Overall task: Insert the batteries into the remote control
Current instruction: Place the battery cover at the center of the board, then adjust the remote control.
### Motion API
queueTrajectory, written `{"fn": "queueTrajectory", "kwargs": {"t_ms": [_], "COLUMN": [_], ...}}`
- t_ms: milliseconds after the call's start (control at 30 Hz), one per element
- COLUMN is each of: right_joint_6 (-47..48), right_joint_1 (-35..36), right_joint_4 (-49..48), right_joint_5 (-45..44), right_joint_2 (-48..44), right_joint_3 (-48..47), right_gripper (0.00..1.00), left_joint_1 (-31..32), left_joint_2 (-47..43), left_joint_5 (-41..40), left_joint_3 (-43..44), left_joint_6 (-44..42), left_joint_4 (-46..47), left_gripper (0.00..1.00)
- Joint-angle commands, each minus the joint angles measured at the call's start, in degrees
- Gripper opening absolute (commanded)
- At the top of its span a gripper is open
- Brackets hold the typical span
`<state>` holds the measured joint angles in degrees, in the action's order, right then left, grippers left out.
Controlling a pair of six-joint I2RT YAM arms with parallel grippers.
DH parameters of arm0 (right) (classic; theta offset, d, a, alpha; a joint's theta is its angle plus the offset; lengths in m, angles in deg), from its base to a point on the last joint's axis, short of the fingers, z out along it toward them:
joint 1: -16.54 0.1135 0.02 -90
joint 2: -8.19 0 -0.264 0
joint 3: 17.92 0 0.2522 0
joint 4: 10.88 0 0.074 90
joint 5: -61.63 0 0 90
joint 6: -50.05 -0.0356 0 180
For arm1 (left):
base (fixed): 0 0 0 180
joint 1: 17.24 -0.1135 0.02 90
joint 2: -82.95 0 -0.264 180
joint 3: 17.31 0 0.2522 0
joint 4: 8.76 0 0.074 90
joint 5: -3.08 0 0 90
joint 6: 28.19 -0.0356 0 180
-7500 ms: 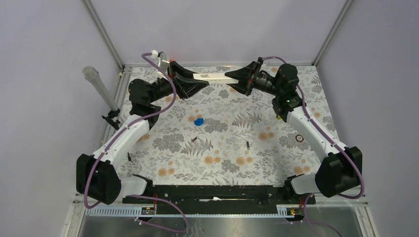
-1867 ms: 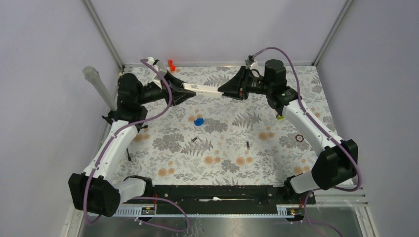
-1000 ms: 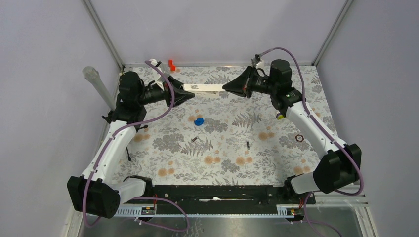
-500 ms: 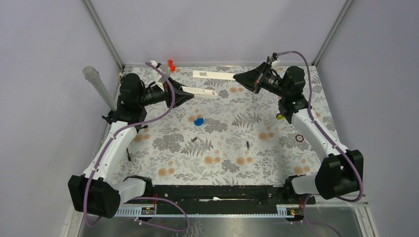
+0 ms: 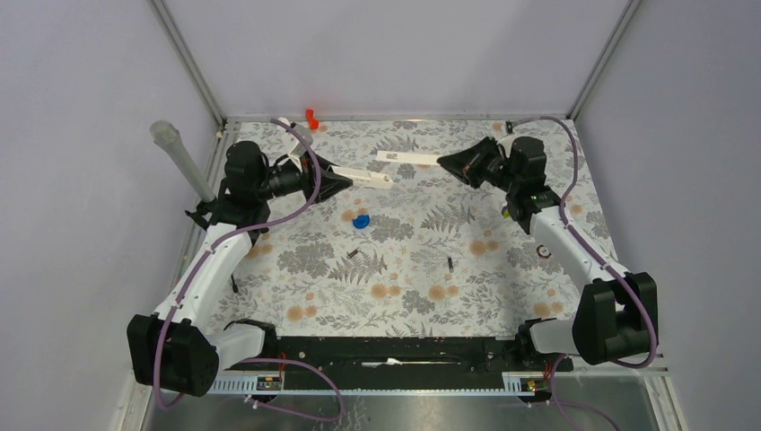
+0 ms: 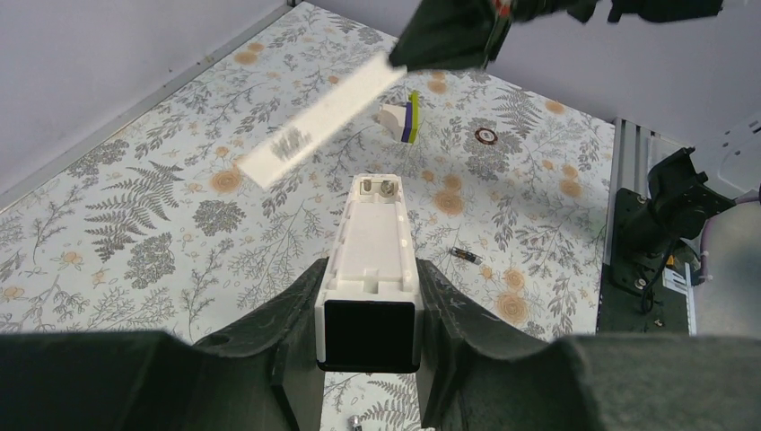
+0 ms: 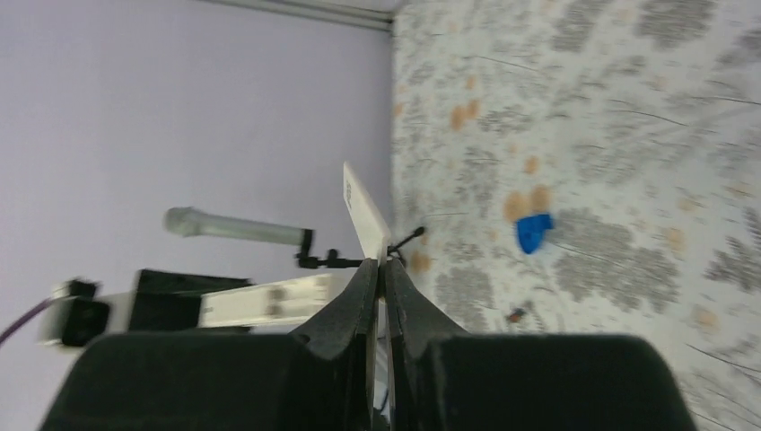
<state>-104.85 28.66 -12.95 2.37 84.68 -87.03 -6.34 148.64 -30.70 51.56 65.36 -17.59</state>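
The left fingers clasp the remote control, while the right fingers pinch the cover strip.

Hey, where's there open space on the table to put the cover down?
Widest bare patch: the near strip between the left battery, the right battery and the base bar. Also free: mid-table between the blue blob and the ring. Crowded: the far edge, where the left gripper holds the remote and the right gripper the cover.

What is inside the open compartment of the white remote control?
Two metal contacts at the far end, otherwise bare white plastic. The left end effector covers the remote control's outer sides.
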Motion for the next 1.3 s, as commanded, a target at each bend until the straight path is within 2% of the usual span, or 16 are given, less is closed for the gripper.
{"fn": "queueTrajectory", "kwargs": {"t_ms": [0, 267, 500, 567, 767, 867, 967, 1067, 1167, 1267], "right_joint_6": [9.5, 14.0, 20.4, 21.9, 25.0, 26.7, 28.9, 31.3, 28.2, 21.6], "right_joint_1": [-0.3, -0.3, -0.3, -0.3, -0.3, -0.3, -0.3, -0.3, -0.3, 0.2], "right_joint_4": [4.8, 2.6, 3.4, 5.7, 14.1, 18.2, 19.6, 17.2, 6.6, -5.2], "right_joint_5": [-8.4, -10.1, -11.7, -12.8, -14.9, -16.0, -14.1, -2.0, 14.8, 23.9], "right_joint_2": [0.2, 6.8, 8.8, 9.1, 7.7, 3.6, 0.1, -1.5, -1.9, -3.0], "right_joint_3": [5.5, 12.3, 13.4, 12.8, 9.3, 7.9, 5.9, 3.3, 1.7, 1.7], "right_gripper": [0.00, 0.00, 0.00, 0.11, 0.63, 0.78, 0.85, 0.86, 0.86, 0.90], "left_joint_1": [-0.2, -0.2, -0.2, -0.2, -0.1, -0.1, 0.4, 1.5, 3.4, 5.6], "left_joint_2": [-1.4, -3.3, -4.4, -4.6, -4.4, -4.4, -4.4, -4.2, -3.9, -3.0], "left_joint_5": [-1.8, -4.1, -4.3, -4.2, -4.0, -3.3, -2.9, -2.1, -0.4, 2.2], "left_joint_3": [0.7, 0.8, 0.6, 0.7, 1.6, 1.9, 2.3, 3.2, 4.8, 7.6], "left_joint_6": [1.5, 1.1, 1.5, 1.5, 1.8, 1.9, 1.6, 1.2, 0.4, -1.3], "left_joint_4": [5.8, 6.4, 6.5, 6.5, 6.2, 5.5, 4.0, 1.9, 0.0, -3.1], "left_gripper": [0.00, 0.00, 0.00, 0.00, 0.00, 0.00, 0.00, 0.00, 0.00, 0.00]}}
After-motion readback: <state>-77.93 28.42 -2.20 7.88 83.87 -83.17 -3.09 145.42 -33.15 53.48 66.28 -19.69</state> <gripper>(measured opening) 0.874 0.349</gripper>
